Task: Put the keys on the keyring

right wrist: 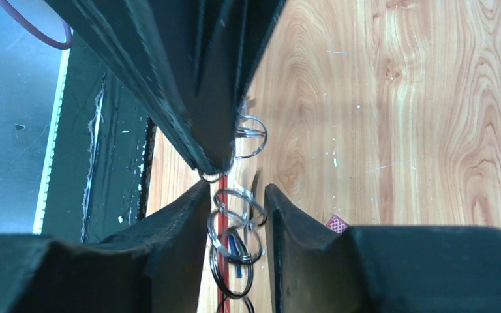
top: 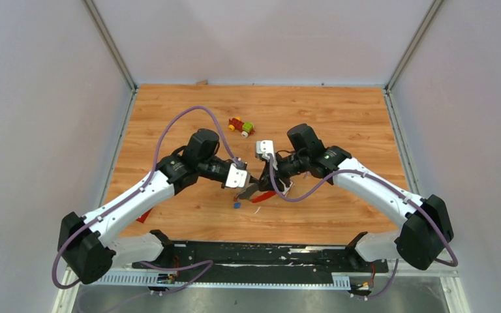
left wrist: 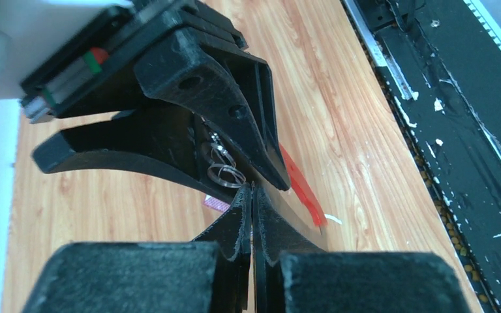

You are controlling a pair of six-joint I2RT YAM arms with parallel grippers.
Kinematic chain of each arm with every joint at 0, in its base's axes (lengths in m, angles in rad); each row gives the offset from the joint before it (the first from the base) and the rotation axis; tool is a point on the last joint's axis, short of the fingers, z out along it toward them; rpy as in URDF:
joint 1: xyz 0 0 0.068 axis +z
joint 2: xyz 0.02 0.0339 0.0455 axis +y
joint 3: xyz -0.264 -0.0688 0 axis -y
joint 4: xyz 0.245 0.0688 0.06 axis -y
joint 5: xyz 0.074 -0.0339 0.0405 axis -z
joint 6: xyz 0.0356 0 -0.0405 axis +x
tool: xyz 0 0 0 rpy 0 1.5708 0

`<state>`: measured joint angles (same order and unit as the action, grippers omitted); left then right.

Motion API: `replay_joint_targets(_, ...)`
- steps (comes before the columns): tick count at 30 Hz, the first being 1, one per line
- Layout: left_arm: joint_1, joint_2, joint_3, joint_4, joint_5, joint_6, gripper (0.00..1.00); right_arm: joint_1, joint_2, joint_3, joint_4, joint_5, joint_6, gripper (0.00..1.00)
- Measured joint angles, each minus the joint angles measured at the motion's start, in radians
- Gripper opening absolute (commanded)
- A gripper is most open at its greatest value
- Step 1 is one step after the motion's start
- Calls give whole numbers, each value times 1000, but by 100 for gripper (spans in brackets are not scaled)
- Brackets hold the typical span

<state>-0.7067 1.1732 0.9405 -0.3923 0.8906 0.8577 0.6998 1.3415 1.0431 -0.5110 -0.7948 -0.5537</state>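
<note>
The keyring's linked metal rings (right wrist: 235, 241) hang between the two fingers of my right gripper (right wrist: 236, 189), which is open around them without pinching. My left gripper (left wrist: 253, 193) is shut, its tips nipping the thin top ring (right wrist: 212, 176). Both grippers meet over the middle of the table, left (top: 253, 184) and right (top: 265, 182). The red fob (top: 265, 195) and the grey fob (top: 248, 191) trail below them onto the wood. The red fob (left wrist: 300, 186) also shows past the rings (left wrist: 225, 175). One blue-headed key (top: 237, 205) hangs from the keyring just in front.
A red-yellow-green toy car (top: 241, 126) stands behind the grippers. A pink foil packet (right wrist: 336, 223) lies by the right finger. A small white scrap (top: 257, 209) sits near the blue key. A red bit (top: 145, 215) peeks from under the left arm.
</note>
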Motion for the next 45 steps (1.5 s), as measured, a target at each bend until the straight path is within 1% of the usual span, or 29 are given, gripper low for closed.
replay_joint_targets(1,0,-13,0,0,-5,0,0,0,0,3,-5,2,-2,43)
replay_joint_targets(3,0,-39,0,0,-10,0,0,0,0,5,-13,9,-9,46)
replay_joint_targets(6,0,-72,-5,1,-11,-1,0,0,0,5,-26,15,-21,47)
replay_joint_targets(7,0,-78,-9,1,-11,-2,0,0,0,5,-28,16,-25,45)
replay_joint_targets(10,0,-84,-21,1,-11,-4,0,0,0,5,-34,18,-33,36)
replay_joint_targets(12,0,-84,-35,1,-11,-4,0,0,0,5,-39,18,-37,28)
replay_joint_targets(13,0,-84,-42,0,-12,-4,0,0,-1,5,-41,18,-40,22)
replay_joint_targets(15,0,-85,-55,0,-13,-3,0,0,-2,5,-47,18,-46,2)
replay_joint_targets(16,1,-88,-61,0,-16,0,0,-1,-3,5,-53,14,-50,0)
replay_joint_targets(19,3,-101,-69,-8,-27,27,0,-1,-5,5,-68,3,-56,0)
replay_joint_targets(24,2,-141,-85,-39,-37,139,0,-14,-6,12,-71,-46,-56,0)
replay_joint_targets(25,1,-162,-99,-37,-47,188,0,-24,-6,13,-71,-78,-54,0)
replay_joint_targets(34,-4,-179,-117,-14,-64,241,0,-41,-6,13,-74,-121,-59,0)
replay_joint_targets(45,-7,-188,-124,-7,-77,251,0,-47,-4,13,-76,-146,-69,0)
